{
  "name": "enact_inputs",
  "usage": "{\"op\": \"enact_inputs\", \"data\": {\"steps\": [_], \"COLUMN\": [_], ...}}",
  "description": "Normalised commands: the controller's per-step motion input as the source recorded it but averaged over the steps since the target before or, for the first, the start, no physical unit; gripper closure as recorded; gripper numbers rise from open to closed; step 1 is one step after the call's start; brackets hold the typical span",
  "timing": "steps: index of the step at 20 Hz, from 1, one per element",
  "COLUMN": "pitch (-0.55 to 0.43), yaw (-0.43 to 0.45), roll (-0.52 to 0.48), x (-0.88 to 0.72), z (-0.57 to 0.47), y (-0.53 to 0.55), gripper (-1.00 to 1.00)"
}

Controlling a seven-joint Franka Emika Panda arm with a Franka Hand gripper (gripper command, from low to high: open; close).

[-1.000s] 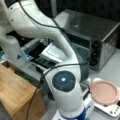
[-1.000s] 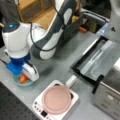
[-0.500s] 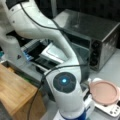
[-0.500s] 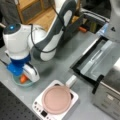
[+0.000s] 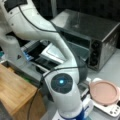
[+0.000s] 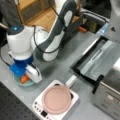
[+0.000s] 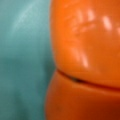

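Clearly the main danger now is a slip of the glossy orange carrot-like object point(image 7: 85, 57) that lies in the shallow teal bowl point(image 6: 18, 82) at the lower left of a front view. Its skin looks smooth and rounded, with bright highlights in the wrist view, so I judge that fingers closing off-centre could squeeze it out sideways. The bowl also looks light; a downward push near its rim could tip it or make it slide on the grey bench point(image 6: 62, 65). A second danger, in my judgement, is the neighbour: the white induction hob point(image 6: 72, 100), carrying a round pink pan point(image 6: 56, 100) with a white handle point(image 6: 70, 81), stands just beside the bowl, and the bulky white and blue wrist could brush it if the arm swings toward the frame's right.

The claw point(image 6: 26, 77) is down in the bowl, under the blue part of the wrist. I cannot tell how wide it is, because the wrist body hides the fingers in one front view, they are out of frame in the other, and the wrist view shows no finger at all, only orange surface on the right and teal on the left. The camera is very near to the orange object, so the claw is at it or almost at it, but whether it touches or pinches it I cannot say.

Farther away, a silver toaster oven point(image 5: 100, 35) stands with its door open at the frame's right side, well apart from the bowl, and a wooden table point(image 5: 15, 90) is behind the arm.
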Motion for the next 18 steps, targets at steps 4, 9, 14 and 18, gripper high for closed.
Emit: {"op": "enact_inputs", "data": {"steps": [4,9,14,18], "pitch": [0.163,0.171,0.201,0.282], "yaw": [0.034,0.020,-0.019,-0.041], "roll": [0.134,0.114,0.091,0.078], "x": [0.45,0.58,0.66,0.59], "z": [-0.52,-0.58,-0.53,-0.25], "y": [0.03,-0.03,-0.06,-0.07], "gripper": [1.00,1.00,1.00,1.00]}}
